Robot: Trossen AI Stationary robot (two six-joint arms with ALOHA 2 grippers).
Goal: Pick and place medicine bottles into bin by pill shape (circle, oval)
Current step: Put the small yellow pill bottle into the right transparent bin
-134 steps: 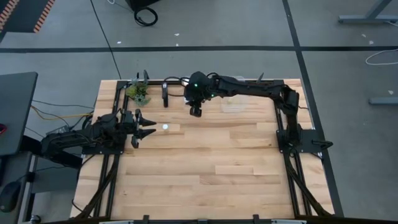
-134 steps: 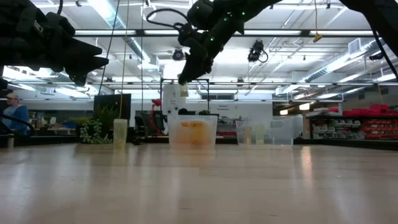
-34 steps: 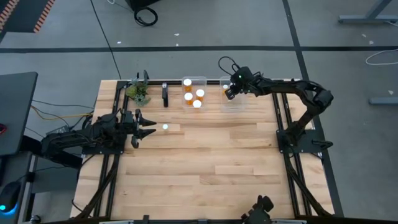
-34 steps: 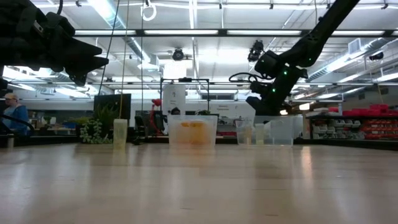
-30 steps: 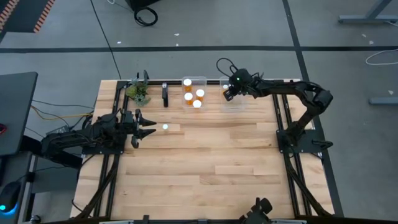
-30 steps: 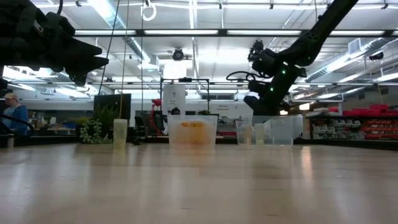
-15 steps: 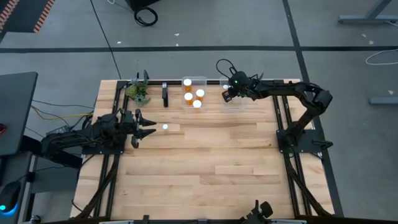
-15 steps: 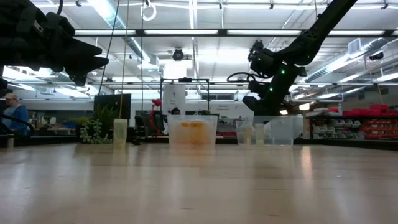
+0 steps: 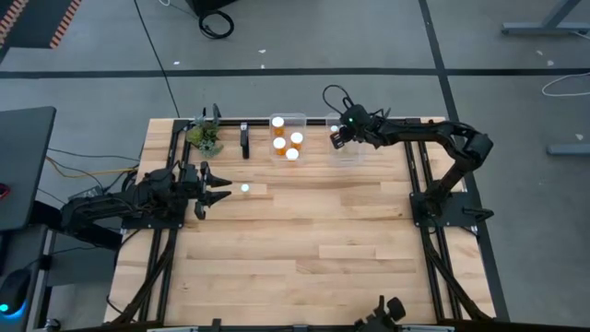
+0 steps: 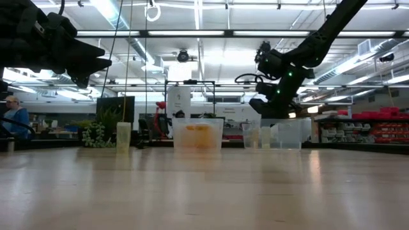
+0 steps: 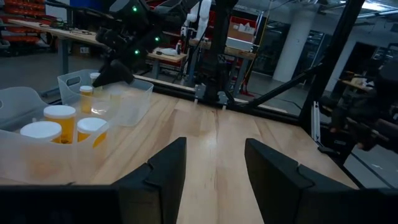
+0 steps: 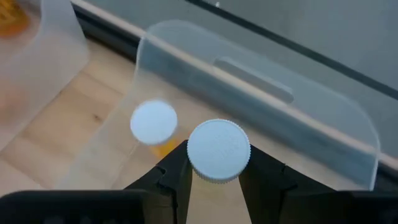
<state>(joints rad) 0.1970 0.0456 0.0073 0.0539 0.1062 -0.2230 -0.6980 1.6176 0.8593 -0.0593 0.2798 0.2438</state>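
Observation:
My right gripper [image 9: 337, 140] hangs over the clear right bin [image 9: 348, 153] at the table's far edge, shut on a medicine bottle whose white cap [image 12: 217, 149] shows between its fingers. One white-capped bottle [image 12: 153, 121] stands inside that bin. The left bin [image 9: 287, 121] holds four orange bottles [image 9: 293, 140]. A lone bottle [image 9: 245, 189] stands on the table just right of my left gripper [image 9: 218, 195], which is open, level and touches nothing. My right gripper pinches the medicine bottle between its two fingers [image 12: 175, 175], just under the white cap [image 12: 219, 163]. The cap hides the bottle's body. The fingers slant down toward the table's far edge. The bottle hangs clear above the right bin, cap toward the wrist.
A small potted plant [image 9: 206, 137] and a dark upright post [image 9: 244, 140] stand at the far edge, left of the bins. The wide wooden tabletop [image 9: 313, 249] lies bare nearer the front. A person [image 10: 13, 118] sits in the room beyond the table.
My right gripper has moved over to the right bin and rolled a little at the wrist, still shut on the bottle.

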